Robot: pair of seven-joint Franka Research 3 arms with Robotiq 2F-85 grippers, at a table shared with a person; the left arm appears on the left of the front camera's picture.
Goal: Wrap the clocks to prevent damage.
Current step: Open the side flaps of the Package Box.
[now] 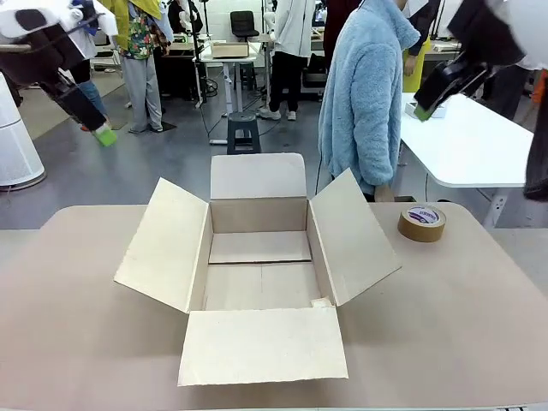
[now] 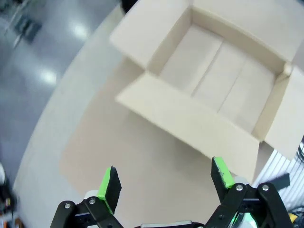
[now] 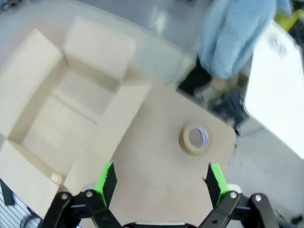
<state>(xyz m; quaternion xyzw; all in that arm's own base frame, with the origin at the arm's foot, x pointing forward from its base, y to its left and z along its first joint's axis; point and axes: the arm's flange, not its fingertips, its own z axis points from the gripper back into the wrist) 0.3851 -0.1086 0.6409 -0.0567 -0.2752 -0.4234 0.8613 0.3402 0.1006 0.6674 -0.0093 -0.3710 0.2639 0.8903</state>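
Front view: an open cardboard box (image 1: 257,287) sits mid-tabletop (image 1: 77,342), flaps spread. A tape roll (image 1: 421,223) lies to the box's far right, and a person (image 1: 364,94) stands beyond the box.

Left wrist view: the left gripper (image 2: 166,178) hangs above the tabletop beside the box, jaws wide apart, empty.

Right wrist view: the right gripper (image 3: 161,179) hangs beside the box, near the tape roll, jaws apart, empty.

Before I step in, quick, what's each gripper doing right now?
Left gripper: open, holding nothing.
Right gripper: open, holding nothing.
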